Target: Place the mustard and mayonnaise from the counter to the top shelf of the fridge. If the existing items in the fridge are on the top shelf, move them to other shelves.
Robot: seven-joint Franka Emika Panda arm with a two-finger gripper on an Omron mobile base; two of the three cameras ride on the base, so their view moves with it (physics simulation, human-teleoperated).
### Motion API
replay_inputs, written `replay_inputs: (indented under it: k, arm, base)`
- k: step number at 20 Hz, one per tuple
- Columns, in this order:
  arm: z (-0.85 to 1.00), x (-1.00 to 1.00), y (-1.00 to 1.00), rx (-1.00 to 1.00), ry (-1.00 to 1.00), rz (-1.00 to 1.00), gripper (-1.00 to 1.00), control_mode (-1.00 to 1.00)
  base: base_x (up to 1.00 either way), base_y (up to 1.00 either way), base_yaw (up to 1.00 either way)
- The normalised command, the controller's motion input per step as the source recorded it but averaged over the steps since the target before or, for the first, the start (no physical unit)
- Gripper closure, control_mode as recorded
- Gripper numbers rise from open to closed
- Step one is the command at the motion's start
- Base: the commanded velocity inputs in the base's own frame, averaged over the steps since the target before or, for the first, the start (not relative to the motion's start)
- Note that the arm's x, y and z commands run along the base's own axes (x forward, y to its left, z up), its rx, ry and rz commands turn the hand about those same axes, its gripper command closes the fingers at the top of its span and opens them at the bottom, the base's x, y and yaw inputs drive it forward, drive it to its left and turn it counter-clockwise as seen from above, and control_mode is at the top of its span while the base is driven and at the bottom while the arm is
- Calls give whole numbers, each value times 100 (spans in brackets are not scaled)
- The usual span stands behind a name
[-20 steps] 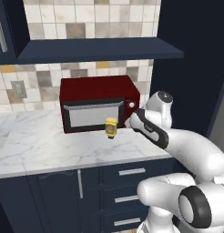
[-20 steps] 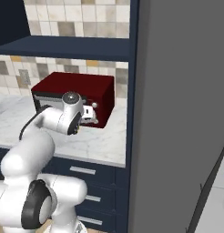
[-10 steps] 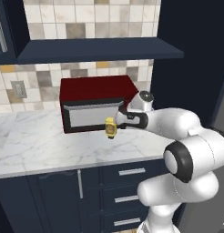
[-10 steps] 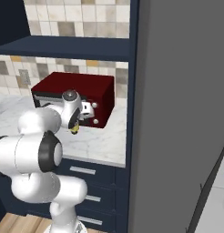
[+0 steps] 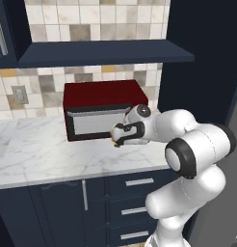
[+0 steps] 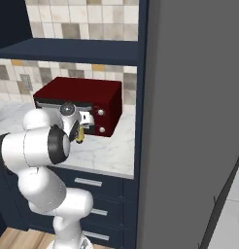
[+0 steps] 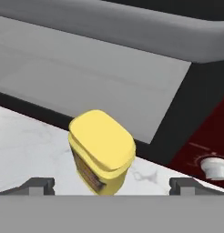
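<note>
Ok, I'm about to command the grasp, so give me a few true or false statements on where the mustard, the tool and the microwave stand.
1. The mustard stands on the counter in front of the red microwave. True.
2. The tool is shut on the mustard. False: its fingertips stand wide open, one on either side of the bottle, not touching it.
3. The mustard's cap is blue. False: it is black.
4. The microwave door is closed. True.
5. The mustard lies on its side. False: it stands cap down.
</note>
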Motion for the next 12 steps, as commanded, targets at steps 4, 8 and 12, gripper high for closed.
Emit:
replay_inputs:
  k: [4, 8, 12]
  arm:
    - [-12, 3, 8, 0, -15, 0, -100, -100]
    - [-3, 0, -18, 0, -12, 0, -100, -100]
    - [0, 0, -6, 0, -10, 0, -100, -100]
  base:
    - [0, 0, 0]
    - [0, 0, 0]
    - [0, 0, 0]
